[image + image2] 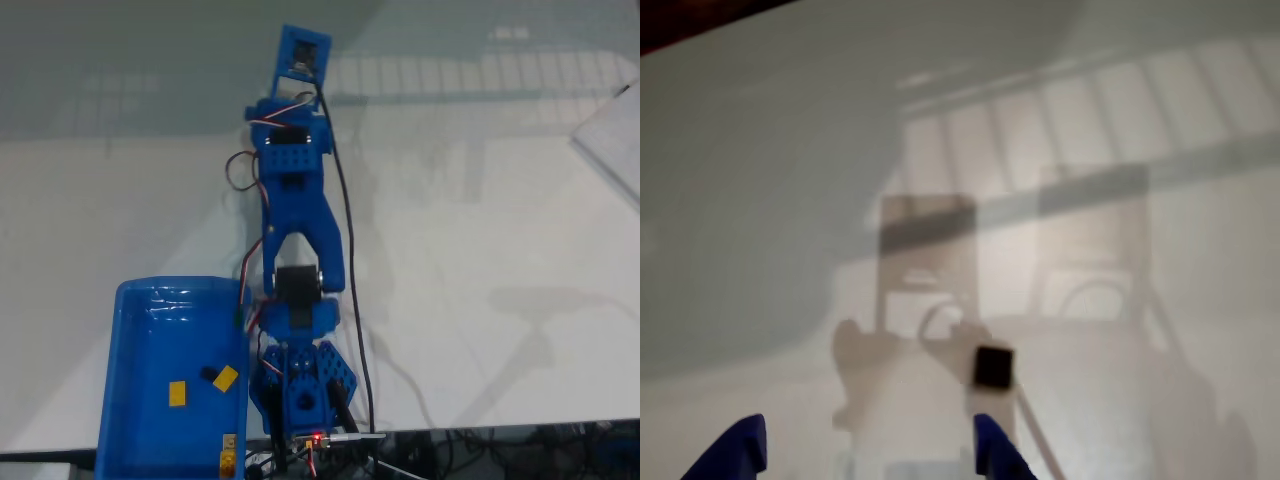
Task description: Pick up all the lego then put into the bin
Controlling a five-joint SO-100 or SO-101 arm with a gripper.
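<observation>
Wrist view: a tiny glossy black square lego brick (993, 366) lies on the pale table (760, 200), lower centre, just above the blue gripper (865, 450), whose fingertips stand wide apart, empty. Fixed view: several yellow bricks (177, 394) lie in the glossy blue rectangular bin (140, 300), lower left.

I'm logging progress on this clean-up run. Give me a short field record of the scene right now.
bin: blue, left of the arm base in the fixed view
in bin: several lego, mostly yellow, one black
outside bin: one black lego on the table, wrist view
gripper: open, empty, the black lego just ahead of it
left to do: one lego
</observation>
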